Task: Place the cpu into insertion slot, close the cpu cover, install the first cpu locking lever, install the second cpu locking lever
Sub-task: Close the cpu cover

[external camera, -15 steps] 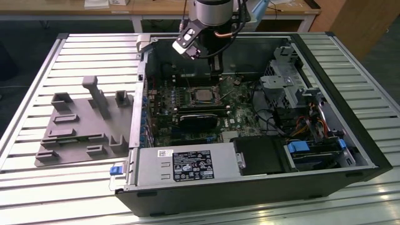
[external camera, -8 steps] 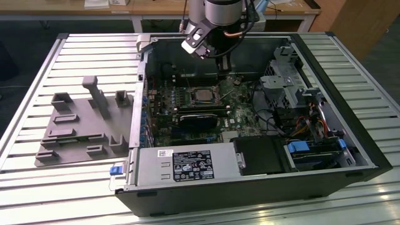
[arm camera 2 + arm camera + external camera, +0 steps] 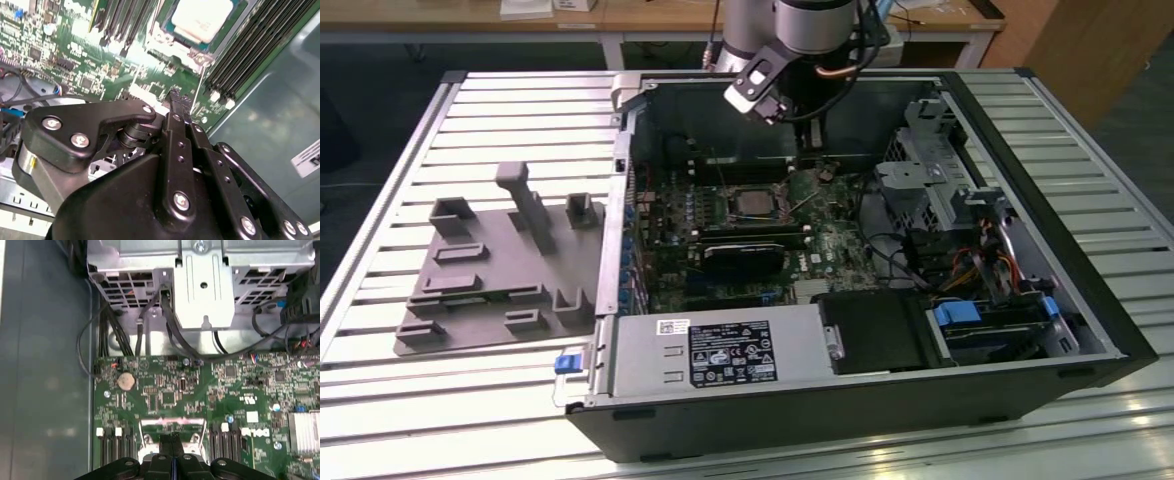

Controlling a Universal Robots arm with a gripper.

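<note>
Silvery-beige and square, the cpu [image 3: 202, 20] lies flat in the insertion slot [image 3: 161, 35], about eight o'clock from the gripper [image 3: 814, 155] in the exterior view. Its fingers [image 3: 175, 106] are pressed together and hold nothing.

Silver-grey arm [image 3: 758, 28]; black hand [image 3: 176, 97], silver screw heads [image 3: 181, 201].

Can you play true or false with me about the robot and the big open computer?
1. The cpu lies down on the green board. True.
2. The end effector is holding the cpu. False: the cpu lies on the board, apart from it.
3. The grey tray is inside the case. False: it lies on the table, beside the case.
4. The case is open, so you can see inside. True.
</note>
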